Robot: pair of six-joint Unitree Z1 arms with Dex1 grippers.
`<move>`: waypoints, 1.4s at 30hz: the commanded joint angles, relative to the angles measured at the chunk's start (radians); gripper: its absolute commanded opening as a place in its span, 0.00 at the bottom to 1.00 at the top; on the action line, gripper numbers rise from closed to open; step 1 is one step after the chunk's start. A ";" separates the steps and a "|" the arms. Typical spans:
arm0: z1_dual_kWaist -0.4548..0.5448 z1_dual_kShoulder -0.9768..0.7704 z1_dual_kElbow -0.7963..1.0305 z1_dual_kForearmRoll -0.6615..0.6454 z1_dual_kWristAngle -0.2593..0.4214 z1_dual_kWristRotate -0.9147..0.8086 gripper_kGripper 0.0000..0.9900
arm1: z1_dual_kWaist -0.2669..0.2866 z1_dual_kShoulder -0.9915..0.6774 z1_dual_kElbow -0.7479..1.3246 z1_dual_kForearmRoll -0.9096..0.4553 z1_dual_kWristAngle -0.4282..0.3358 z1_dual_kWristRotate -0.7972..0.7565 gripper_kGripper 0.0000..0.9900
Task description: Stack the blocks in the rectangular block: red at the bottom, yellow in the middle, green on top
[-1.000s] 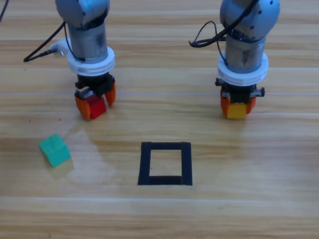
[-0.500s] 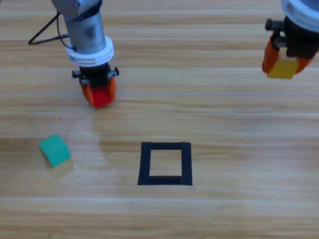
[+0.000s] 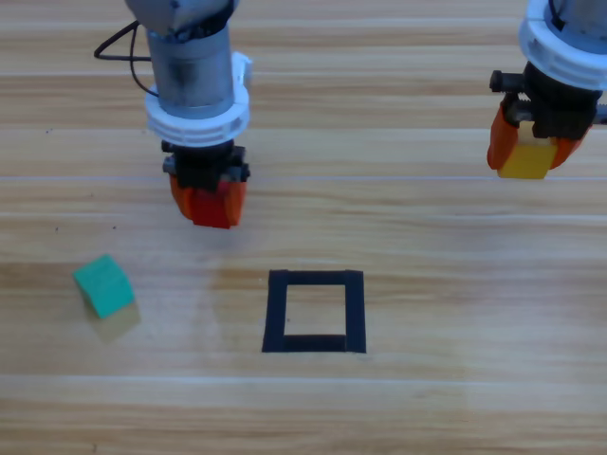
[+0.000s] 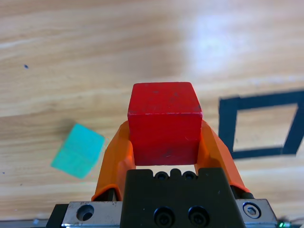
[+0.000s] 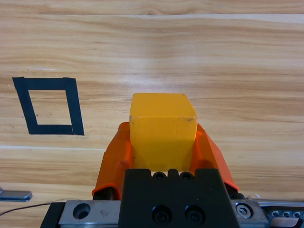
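My left gripper (image 3: 211, 201) is shut on the red cube (image 3: 214, 210) (image 4: 164, 122), held above the table to the upper left of the black tape square (image 3: 314, 311) (image 4: 259, 126). At the upper right, the right gripper (image 3: 529, 152) is shut on the yellow cube (image 3: 526, 160) (image 5: 162, 130) and is lifted off the wood. The teal-green cube (image 3: 103, 285) (image 4: 78, 150) lies loose and turned at an angle near the left edge. Nothing is inside the tape square (image 5: 48, 105).
A black cable (image 3: 119, 43) trails behind the left arm at the top. In the right wrist view a thin wire and a metal piece (image 5: 14, 194) lie at the bottom left corner.
The left gripper has carried the red cube right and toward the square. The right gripper with the yellow cube rose and swung far right, then dipped slightly. The green cube stayed put.
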 commanded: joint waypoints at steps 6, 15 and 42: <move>-0.129 -0.127 0.082 0.013 -0.070 0.016 0.00 | 0.020 0.080 0.029 0.008 0.012 0.015 0.00; -0.233 -0.126 0.095 0.002 -0.036 -0.258 0.00 | 0.020 0.095 0.024 0.008 0.014 0.015 0.00; -0.350 0.066 0.000 -0.049 -0.018 -0.449 0.00 | 0.020 0.129 0.018 0.007 0.017 0.020 0.00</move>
